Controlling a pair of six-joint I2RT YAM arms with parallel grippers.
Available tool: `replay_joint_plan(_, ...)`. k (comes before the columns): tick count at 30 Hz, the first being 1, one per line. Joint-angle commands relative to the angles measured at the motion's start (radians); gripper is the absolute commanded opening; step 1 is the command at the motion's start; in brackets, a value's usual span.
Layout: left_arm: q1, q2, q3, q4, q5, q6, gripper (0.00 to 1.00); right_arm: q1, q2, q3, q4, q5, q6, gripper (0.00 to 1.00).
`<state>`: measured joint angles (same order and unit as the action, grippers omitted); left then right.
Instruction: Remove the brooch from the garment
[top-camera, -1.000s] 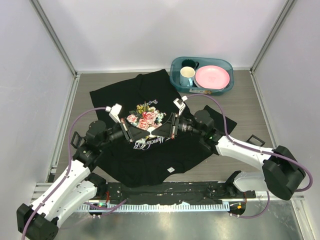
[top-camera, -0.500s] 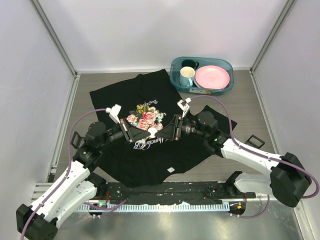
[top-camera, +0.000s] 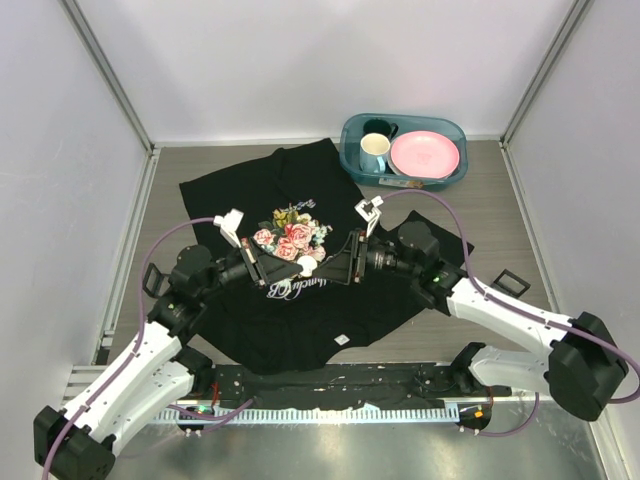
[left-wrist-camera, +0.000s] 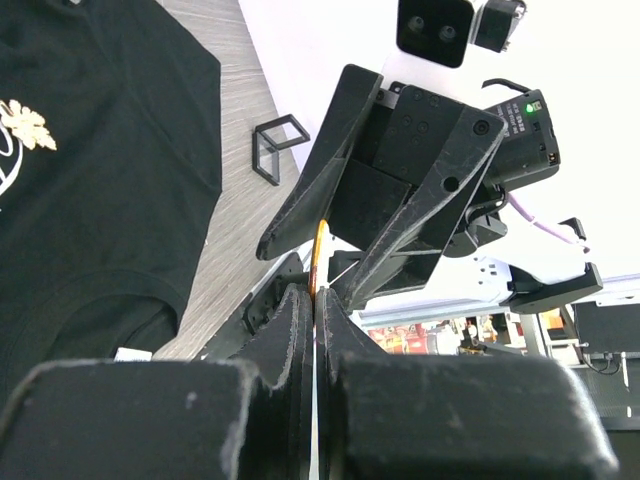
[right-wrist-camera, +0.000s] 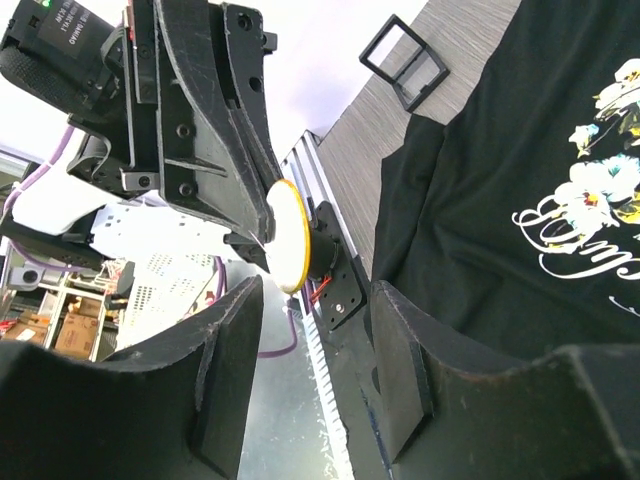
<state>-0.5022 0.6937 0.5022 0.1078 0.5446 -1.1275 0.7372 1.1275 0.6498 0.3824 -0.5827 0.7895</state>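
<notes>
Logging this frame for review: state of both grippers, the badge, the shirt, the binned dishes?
Left gripper: shut on small round orange-yellow brooch.
Right gripper: open, facing brooch.
Brooch: held clear of fabric.
Black rose-print T-shirt: spread on table.
Pale blue mug: upright in teal bin.
Dark mug: upright behind it.
Pink plate: lying in bin.

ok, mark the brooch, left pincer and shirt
brooch (right-wrist-camera: 290, 237), right wrist view, on its pale round face.
left pincer (left-wrist-camera: 316, 295), left wrist view, midway between its fingertips, shut on the brooch's edge.
shirt (top-camera: 290, 320), top view, plain black cloth below the lettering.
</notes>
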Motion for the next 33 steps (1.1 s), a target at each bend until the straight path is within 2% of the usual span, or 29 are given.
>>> replay_joint_plan(1, 0.001, 0.009, -0.004, 0.082, 0.032, -0.018, 0.0, -0.002, 0.035, 0.04, 0.105, -0.031, 0.024, 0.53)
replay_joint_plan(9, 0.002, 0.01, -0.01, 0.092, 0.038, -0.022, 0.0, -0.001, 0.072, 0.054, 0.164, -0.034, 0.056, 0.43)
replay_joint_plan(16, 0.001, 0.027, -0.013, 0.105, 0.057, -0.005, 0.0, -0.001, 0.089, 0.06, 0.173, -0.034, 0.079, 0.38)
replay_joint_plan(25, 0.002, 0.026, -0.017, 0.118, 0.058, 0.0, 0.0, -0.001, 0.115, 0.051, 0.194, -0.043, 0.109, 0.24)
replay_joint_plan(33, 0.001, 0.007, -0.004, 0.101, 0.057, 0.008, 0.0, -0.001, 0.091, 0.031, 0.121, 0.063, 0.088, 0.15)
